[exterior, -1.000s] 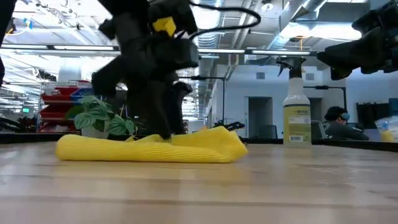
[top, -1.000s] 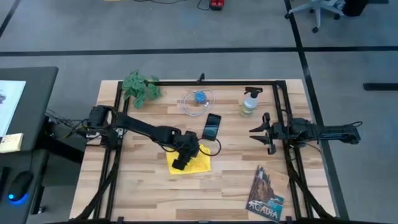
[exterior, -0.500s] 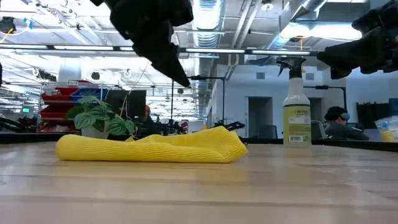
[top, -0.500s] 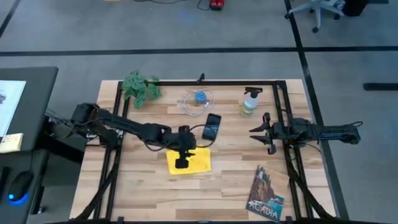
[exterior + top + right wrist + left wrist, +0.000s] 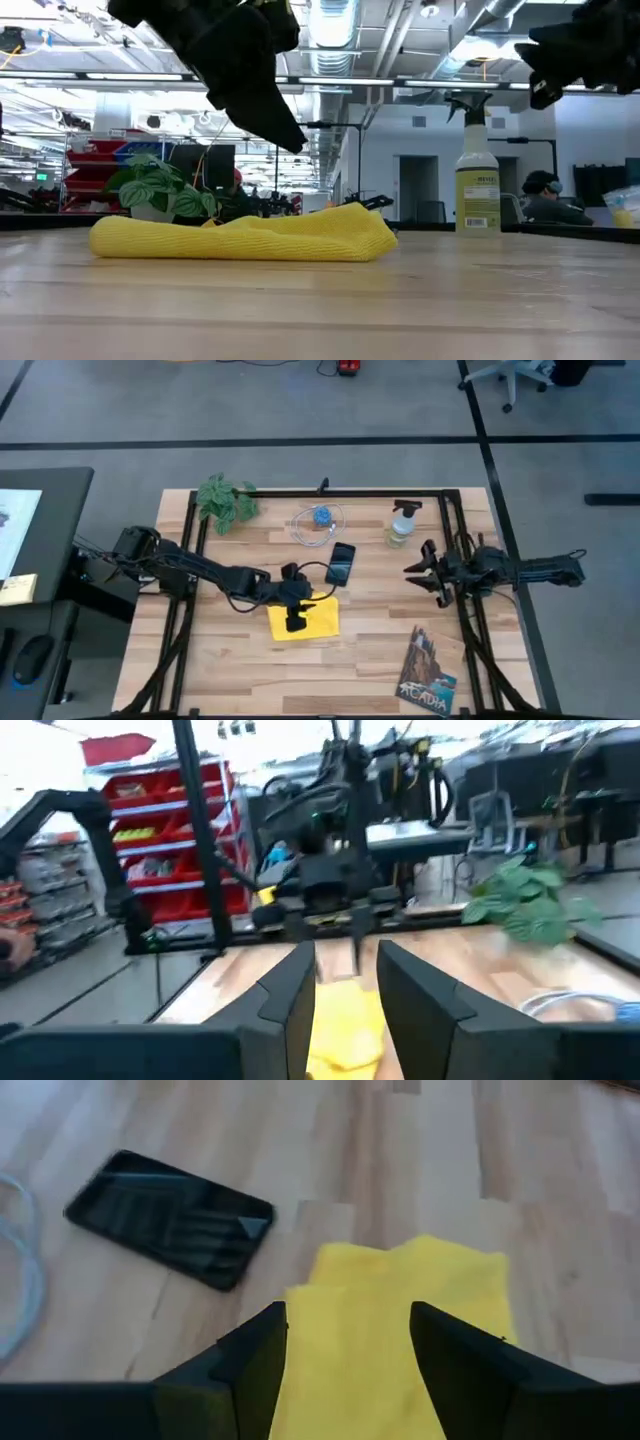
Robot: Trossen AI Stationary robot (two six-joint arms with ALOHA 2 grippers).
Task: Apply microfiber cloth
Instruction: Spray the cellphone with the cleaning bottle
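one rumpled bright yellow microfiber cloth [image 5: 304, 619] lies beside one black smartphone [image 5: 341, 563], below the left gripper [image 5: 296, 622], fingers apart.

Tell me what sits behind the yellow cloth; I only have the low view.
Observer: A black phone lies flat on the table just past the cloth, with a strip of bare wood between them.
Operator: Report the left hand's fingers.
Observer: The left hand is open and holds nothing; the cloth shows through the gap between its fingers.
Operator: Place the right hand for me.
Observer: The right hand is open at the table's right side, nearer the front than the spray bottle and well clear of the cloth.
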